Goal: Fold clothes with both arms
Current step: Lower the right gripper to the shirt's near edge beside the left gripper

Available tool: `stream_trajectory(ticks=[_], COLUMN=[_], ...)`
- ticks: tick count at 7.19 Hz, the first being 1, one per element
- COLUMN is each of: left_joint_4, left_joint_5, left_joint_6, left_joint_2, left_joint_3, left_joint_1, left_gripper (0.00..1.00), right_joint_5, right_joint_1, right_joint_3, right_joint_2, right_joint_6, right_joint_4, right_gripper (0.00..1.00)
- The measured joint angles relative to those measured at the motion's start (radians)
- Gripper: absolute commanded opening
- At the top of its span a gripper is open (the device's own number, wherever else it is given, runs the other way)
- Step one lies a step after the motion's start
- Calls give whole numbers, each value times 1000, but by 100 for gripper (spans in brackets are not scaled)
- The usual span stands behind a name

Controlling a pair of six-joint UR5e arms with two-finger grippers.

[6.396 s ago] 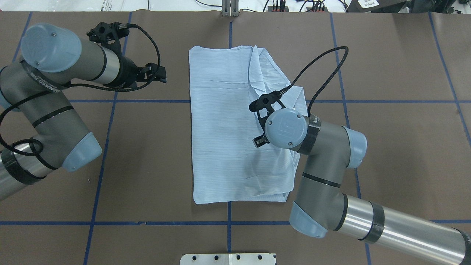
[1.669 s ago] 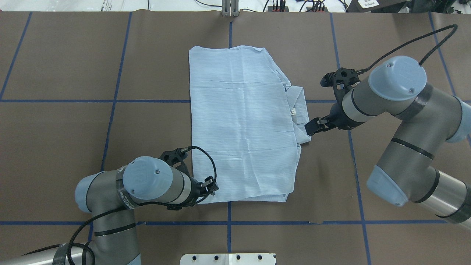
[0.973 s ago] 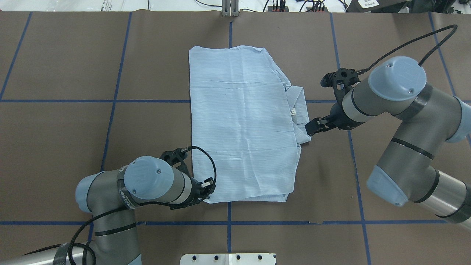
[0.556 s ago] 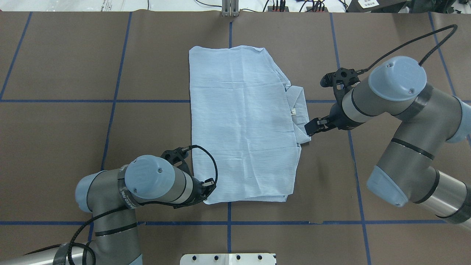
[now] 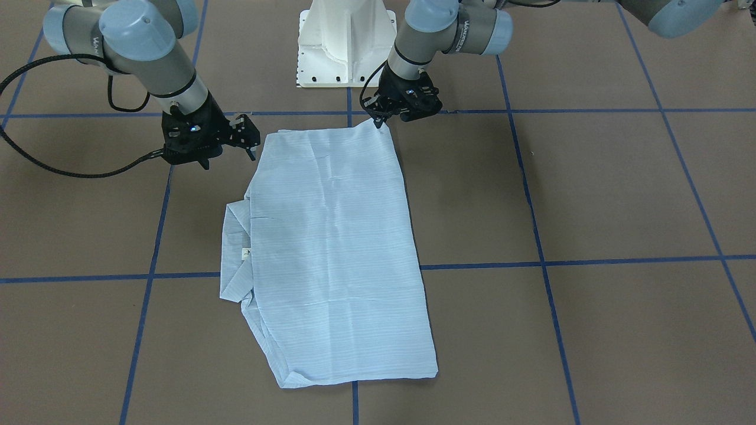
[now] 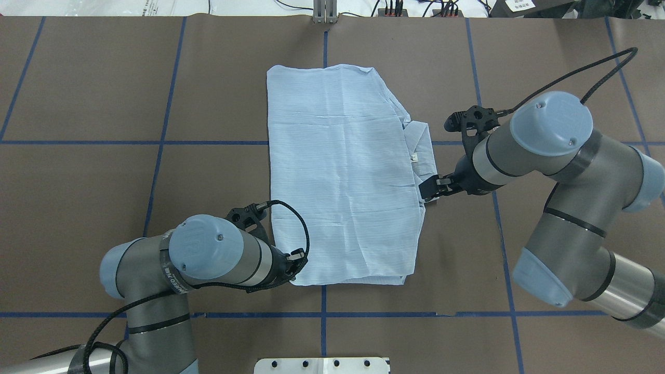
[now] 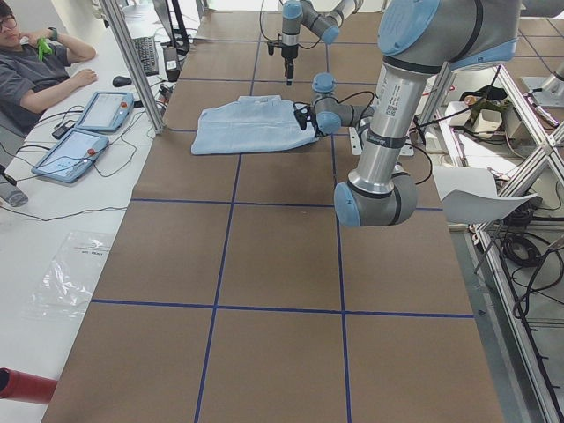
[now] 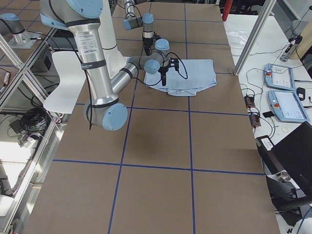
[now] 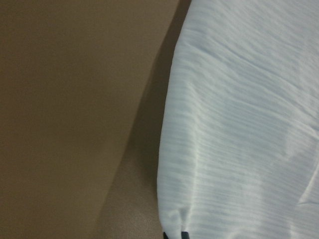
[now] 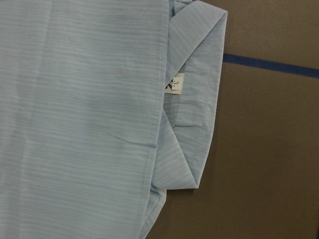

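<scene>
Robotics lab, data-collection bay. Left arm (image 6: 208, 257) and right arm (image 6: 550, 130) share a white pedestal (image 5: 345, 41) at a long table (image 6: 104, 104) covered in brown paper, gridded with blue tape (image 6: 208, 142). Aluminium posts (image 7: 132, 62) frame the bench. White side desk (image 7: 88, 264) alongside: two touch-screen pendants (image 7: 70, 154), a mouse (image 7: 122, 81), loose leads. Person (image 7: 26, 70) seated at it. Plugs and wires (image 6: 389, 9) along the table's far edge. Cable coils (image 7: 529, 256) on the floor behind the robot.
</scene>
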Motion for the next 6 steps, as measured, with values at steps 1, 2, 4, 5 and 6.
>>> stream_trajectory(ticks=[1,2,4,5,6], left_joint_4=[1,1,1,1,2], left_joint_5=[0,0,0,0,0], left_joint_6=[0,0,0,0,0], left_joint_2=[0,0,1,1,1], left_joint_3=[-3,-4,-5,-5,-5], left_joint_1=[-1,-1,-2,-3,-3], left_gripper=[0,0,0,0,0], right_joint_5=[-39,-89,-216,-259,-281], right_joint_1=[-60,-125,-263,-306,-326], right_joint_3=[7,11,8,-1,-10], right_joint_2=[9,24,43,49,57], right_joint_6=[165,341,662,742,776], right_joint_4=[1,-1,-10,-22,-47], right_gripper=[100,100,100,100,100])
